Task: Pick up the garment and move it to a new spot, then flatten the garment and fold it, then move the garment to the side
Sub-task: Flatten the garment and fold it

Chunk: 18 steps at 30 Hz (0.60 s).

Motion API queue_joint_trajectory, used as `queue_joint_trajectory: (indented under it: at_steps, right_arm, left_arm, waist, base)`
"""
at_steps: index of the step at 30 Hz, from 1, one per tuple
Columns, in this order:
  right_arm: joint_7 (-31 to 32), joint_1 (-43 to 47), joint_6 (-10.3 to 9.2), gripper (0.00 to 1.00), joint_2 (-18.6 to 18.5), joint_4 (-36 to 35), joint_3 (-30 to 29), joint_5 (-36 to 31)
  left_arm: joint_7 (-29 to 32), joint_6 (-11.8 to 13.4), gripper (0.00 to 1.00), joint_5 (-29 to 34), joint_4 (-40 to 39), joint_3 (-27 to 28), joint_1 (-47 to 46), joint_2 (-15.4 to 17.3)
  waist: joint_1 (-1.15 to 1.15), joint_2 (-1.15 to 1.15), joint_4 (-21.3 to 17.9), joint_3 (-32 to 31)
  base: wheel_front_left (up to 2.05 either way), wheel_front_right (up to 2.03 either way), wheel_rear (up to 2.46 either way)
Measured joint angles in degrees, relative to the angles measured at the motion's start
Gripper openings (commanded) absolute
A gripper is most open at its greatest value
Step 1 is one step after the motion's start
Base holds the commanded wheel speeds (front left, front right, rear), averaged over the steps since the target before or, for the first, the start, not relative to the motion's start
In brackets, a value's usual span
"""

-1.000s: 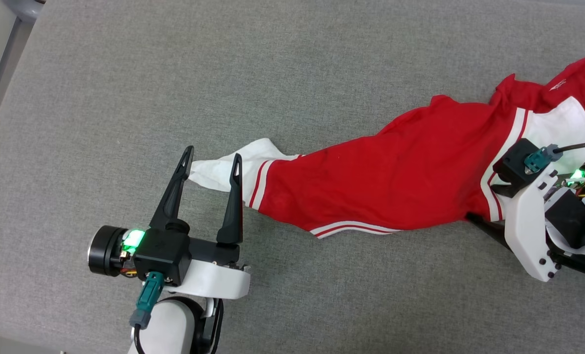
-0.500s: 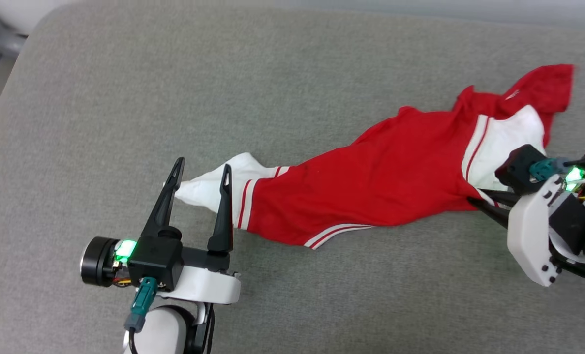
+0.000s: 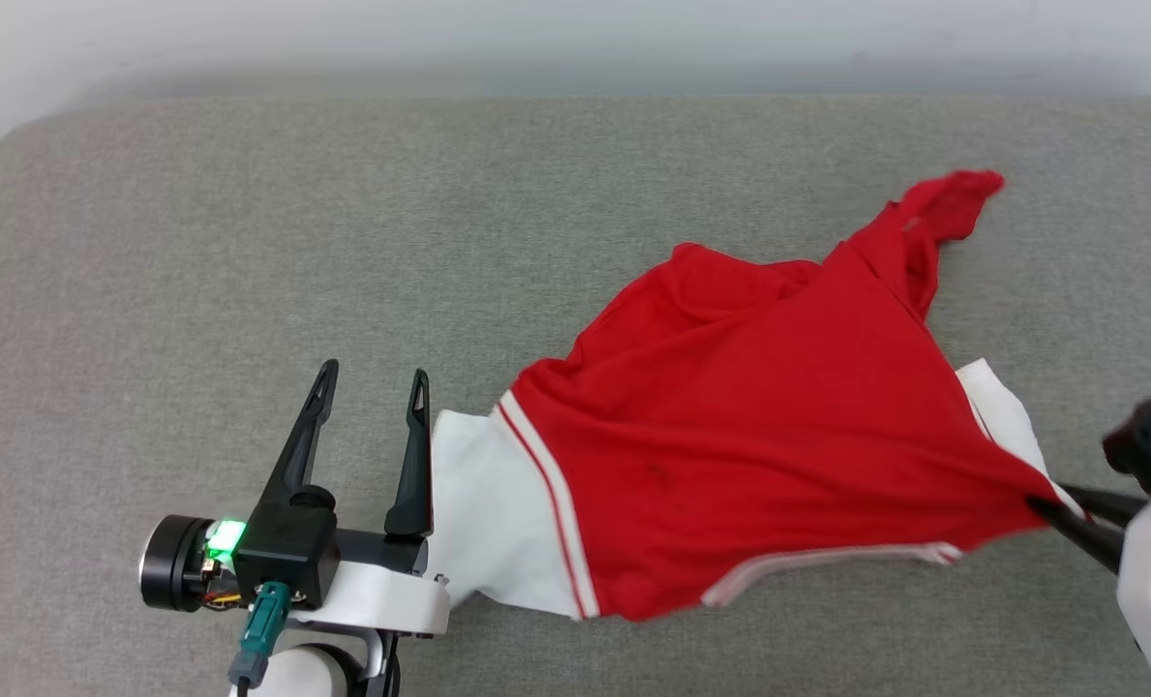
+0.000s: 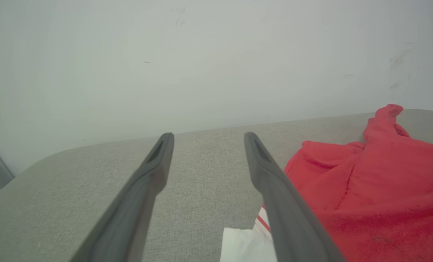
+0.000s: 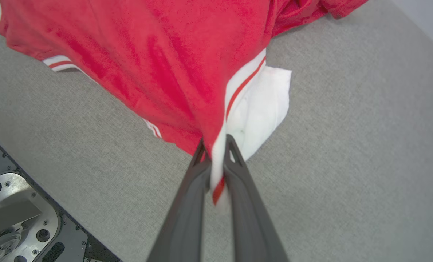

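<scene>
Right wrist view: right end effector (image 5: 216,141) clamped on the shirt (image 5: 158,54) by its striped trim, front-right of the surface (image 3: 246,242). And the left end effector (image 3: 374,373)?
— Wide open, empty. Cloth looks light and floppy; I'd grab the white sleeve (image 3: 483,503) beside it.

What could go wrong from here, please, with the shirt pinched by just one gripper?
1. The right gripper is shut on just a narrow strip of the striped hem of the shirt, so the taut cloth might slip out.
2. The open left gripper has a finger beside the white sleeve, which could snag there.
3. The shirt is bunched and may land creased.
</scene>
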Motion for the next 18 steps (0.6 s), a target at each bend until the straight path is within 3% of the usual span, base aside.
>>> queue_joint_trajectory:
  at_steps: [7, 17, 18]
  right_arm:
    - [3.37, 17.3, -0.02, 0.0, 6.64, 2.72, -12.52, -2.47]
    - [3.93, 26.79, -0.02, 0.0, 16.11, 5.68, -14.12, -1.99]
    - [3.09, 26.79, -0.02, 0.17, 16.19, 5.79, -14.45, -2.4]
  left_arm:
    - [0.0, -0.16, 1.0, 0.19, 0.0, -0.31, 0.27, 0.01]
    - [0.0, -0.74, 1.0, 0.09, 1.0, -0.24, 0.31, 0.22]
    - [0.0, -0.75, 1.0, 0.09, 1.07, -0.16, 0.33, 0.23]
  waist:
    - [0.0, 0.0, -1.09, -0.49]
    - [0.0, 0.0, 0.39, -0.77]
    - [0.0, 0.0, 0.41, -0.96]
  base:
    - [0.0, 0.0, 0.0]
    - [0.0, 0.0, 0.0]
    - [0.0, 0.0, 0.0]
